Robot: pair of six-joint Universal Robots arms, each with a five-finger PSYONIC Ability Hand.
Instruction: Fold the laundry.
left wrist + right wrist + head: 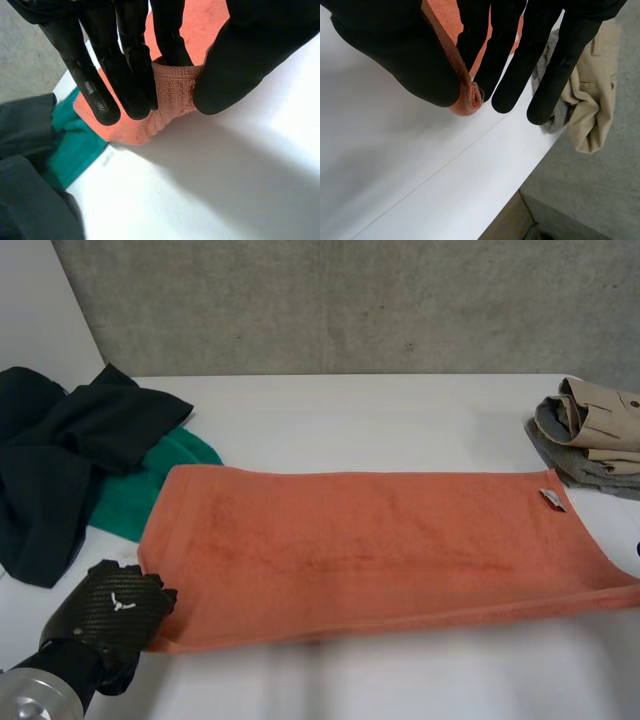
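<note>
Left hand (112, 608) and right hand (395, 60) each pinch a near corner of the towel (370, 550), seemingly mid-fold; crumpled clothes (60, 460) wait at the table (380, 420)'s left edge, a folded pile (595, 435) at its right.

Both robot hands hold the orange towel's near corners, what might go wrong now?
The left robot hand and right robot hand each pinch just a tip of the orange towel, so a corner may slip mid-fold. The towel's far corner touches the green cloth, which may drag. The beige garment overhangs the table edge; a nudge could drop it.
</note>
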